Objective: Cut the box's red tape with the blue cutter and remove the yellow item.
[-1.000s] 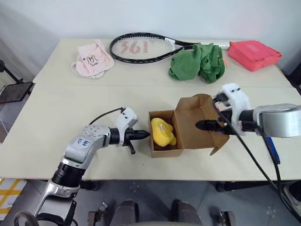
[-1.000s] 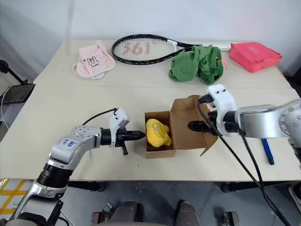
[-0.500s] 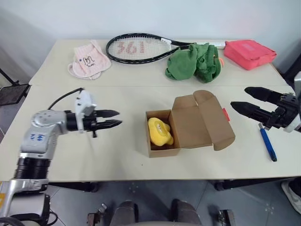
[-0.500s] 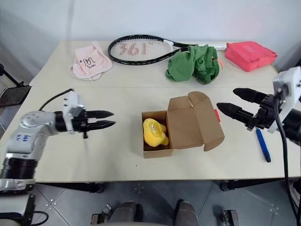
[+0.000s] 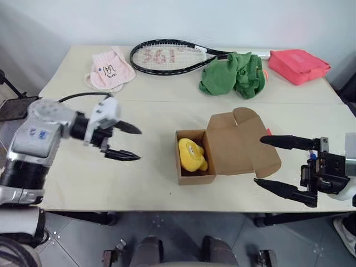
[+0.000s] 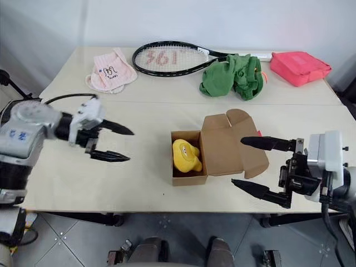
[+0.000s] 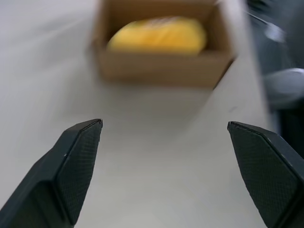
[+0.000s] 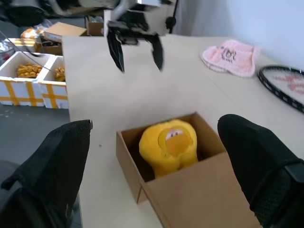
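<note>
Left gripper: left middle of the left eye view, two black fingers spread wide, empty, tips aimed toward the carton, well apart from it.
Right gripper: lower right of the same view, fingers spread wide, empty, hanging just beside the raised flap.
Box: small brown cardboard carton at frame centre, lid flap thrown back to the right, long axis running up and down the picture.
Red tape: sliver of bright red peeking past the flap's right edge; whether cut through cannot be told, though the lid stands open.
Yellow item: soft lumpy yellow plush in the carton's left compartment, long axis running up and down the frame, dark face marks turned upward in the right wrist view.
Step in hand: probably the removal; cutting looks finished.
Next move calls for: one gripper lowered into the open compartment, fingers either side of the plush, closing gently, lifting straight up clear of the walls.
</note>
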{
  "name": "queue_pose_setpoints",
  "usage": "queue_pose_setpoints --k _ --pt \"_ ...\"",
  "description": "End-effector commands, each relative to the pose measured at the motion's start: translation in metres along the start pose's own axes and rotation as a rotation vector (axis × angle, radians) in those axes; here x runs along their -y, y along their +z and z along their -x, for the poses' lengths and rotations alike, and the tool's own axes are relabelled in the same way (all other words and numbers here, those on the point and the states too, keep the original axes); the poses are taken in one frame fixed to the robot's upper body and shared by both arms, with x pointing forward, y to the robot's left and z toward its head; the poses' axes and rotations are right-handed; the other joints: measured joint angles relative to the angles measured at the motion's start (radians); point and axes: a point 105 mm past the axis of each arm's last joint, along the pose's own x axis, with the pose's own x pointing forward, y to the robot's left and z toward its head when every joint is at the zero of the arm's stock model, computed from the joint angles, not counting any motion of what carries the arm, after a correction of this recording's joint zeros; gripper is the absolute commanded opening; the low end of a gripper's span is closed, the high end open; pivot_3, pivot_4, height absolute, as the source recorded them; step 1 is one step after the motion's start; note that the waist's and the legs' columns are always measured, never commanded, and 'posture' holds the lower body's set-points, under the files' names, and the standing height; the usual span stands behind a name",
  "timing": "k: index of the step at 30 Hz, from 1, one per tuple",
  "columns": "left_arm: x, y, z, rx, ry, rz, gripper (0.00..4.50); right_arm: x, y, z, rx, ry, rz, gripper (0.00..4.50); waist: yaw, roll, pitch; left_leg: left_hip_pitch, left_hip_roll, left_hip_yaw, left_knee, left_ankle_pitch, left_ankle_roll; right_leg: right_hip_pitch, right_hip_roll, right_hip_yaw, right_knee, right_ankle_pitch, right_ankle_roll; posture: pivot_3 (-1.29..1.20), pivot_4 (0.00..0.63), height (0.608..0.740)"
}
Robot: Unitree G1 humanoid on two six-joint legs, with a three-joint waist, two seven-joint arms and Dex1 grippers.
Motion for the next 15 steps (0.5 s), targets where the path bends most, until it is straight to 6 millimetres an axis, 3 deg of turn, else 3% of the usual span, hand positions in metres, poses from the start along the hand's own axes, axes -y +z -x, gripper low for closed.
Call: queue_pose_setpoints --k 1,4,7,15 --pt "-0.011 0.03 -0.036 -0.075 -0.015 -0.086 4.49 0.0 0.023 -0.004 0.013 0.028 0.029 4.5 0.002 0.0 0.0 0.0 0.0 0.0 0.0 0.0 0.0 0.0 0.0 0.0 0.0 0.0 0.0 0.0 0.15 0.74" --pt "-0.011 0.05 -0.064 -0.072 -0.061 -0.148 4.49 0.003 0.031 -0.009 0.033 0.013 -0.002 4.5 0.003 -0.001 0.0 -0.001 0.0 0.0 0.0 0.0 0.0 0.0 0.0 0.0 -0.001 0.0 0.0 0.0 0.15 0.74" --pt "-0.013 0.056 -0.089 -0.086 -0.065 -0.207 4.49 0.006 0.04 -0.012 0.08 -0.022 -0.063 4.5 -0.006 -0.001 0.001 -0.001 0.0 0.0 -0.002 0.0 0.0 -0.001 0.0 0.0 -0.002 0.0 0.0 0.0 0.15 0.74" --pt "-0.014 0.04 -0.119 -0.185 -0.104 -0.302 4.49 -0.002 0.039 -0.013 0.031 -0.072 -0.182 4.5 0.005 -0.002 0.002 -0.001 0.0 0.0 -0.001 0.0 0.0 -0.001 0.0 0.0 -0.002 0.0 0.0 0.0 0.15 0.74"
